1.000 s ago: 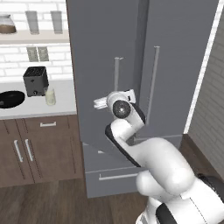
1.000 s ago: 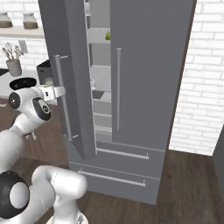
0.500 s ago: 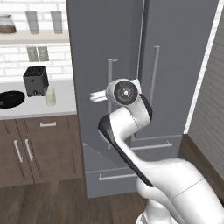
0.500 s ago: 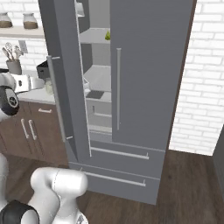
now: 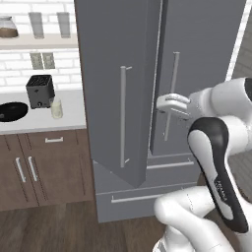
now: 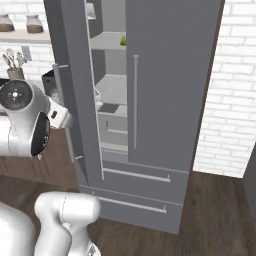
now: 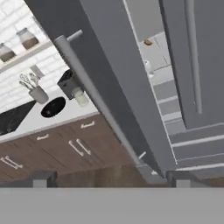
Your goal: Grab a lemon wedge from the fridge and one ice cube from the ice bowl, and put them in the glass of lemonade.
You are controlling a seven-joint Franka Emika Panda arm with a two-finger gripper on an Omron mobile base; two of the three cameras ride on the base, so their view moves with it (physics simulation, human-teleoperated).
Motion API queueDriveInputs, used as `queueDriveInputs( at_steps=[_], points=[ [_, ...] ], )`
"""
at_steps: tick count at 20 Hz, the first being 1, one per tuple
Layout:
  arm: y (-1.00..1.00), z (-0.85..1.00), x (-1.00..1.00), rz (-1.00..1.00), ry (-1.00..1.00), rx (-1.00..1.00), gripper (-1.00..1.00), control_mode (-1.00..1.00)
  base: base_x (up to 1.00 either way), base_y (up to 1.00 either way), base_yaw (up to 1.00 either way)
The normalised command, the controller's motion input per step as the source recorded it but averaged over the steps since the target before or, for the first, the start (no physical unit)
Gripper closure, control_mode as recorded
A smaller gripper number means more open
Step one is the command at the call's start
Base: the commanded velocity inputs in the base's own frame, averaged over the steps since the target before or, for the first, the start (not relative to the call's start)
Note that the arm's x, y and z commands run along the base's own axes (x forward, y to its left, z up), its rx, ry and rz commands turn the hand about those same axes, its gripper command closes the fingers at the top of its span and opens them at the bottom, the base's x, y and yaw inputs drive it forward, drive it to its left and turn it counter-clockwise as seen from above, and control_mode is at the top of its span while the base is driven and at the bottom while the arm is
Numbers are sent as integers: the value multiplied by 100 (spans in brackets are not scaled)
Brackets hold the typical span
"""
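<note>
Right base view, one fridge [image 6: 170,75], one lemon wedge [image 6: 122,40], two doors.

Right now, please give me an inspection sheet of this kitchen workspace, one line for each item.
Surface: pale counter over brown cabinets.
Job's things: fridge left door swung open; lemon wedge on an upper shelf; ice bowl and glass of lemonade on the counter; ice cube too small to tell.
Clutter: toaster; utensil holder; jars on a wall shelf.
Grippers: gripper open, empty, off the door handle.
Cables: nothing seen.
Surroundings: white brick wall, dark wood floor.
</note>
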Motion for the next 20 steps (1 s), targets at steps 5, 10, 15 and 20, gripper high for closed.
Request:
queueDriveInputs(
  at_steps=[5, 10, 15, 20],
  points=[
    [-100, 4, -44, 0, 17, 58, -100, -100, 0, 0, 0],
    [-35, -1, 16, 0, 10, 12, -100, -100, 0, 0, 0],
    [-79, 0, 62, 0, 27, 39, -100, -100, 0, 0, 0],
    [-41, 0, 97, 0, 30, 36, -100, -100, 0, 0, 0]
  ],
)
